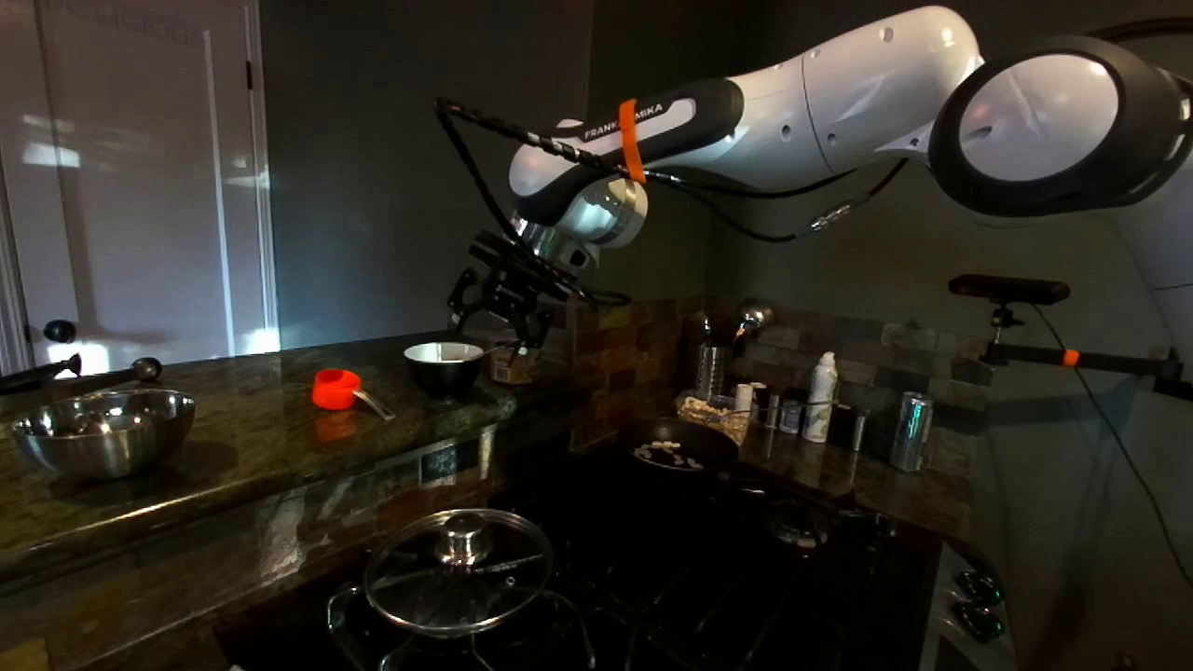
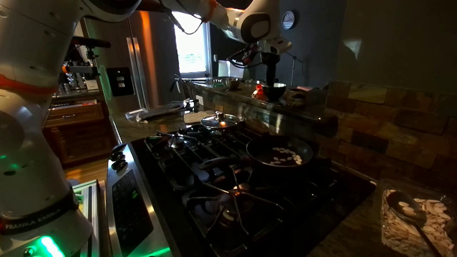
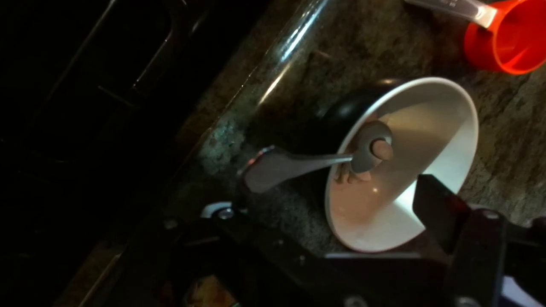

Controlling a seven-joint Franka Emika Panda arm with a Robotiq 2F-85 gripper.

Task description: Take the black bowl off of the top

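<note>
Your end effector (image 1: 490,337) is spread wide, close to the black bowl (image 1: 444,376). You can see the bowl upright on the table (image 1: 252,424), a spoon (image 3: 277,170) poking out over its rim. A red measuring cup (image 1: 335,391) sits near.

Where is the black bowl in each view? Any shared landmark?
In an exterior view: black bowl, left of centre; red cup left of it.
In an exterior view: black bowl, upper half, right of centre; red cup left of it.
Wrist view: black bowl, right of centre; red cup upper right.
Shared landmark: red cup.
</note>
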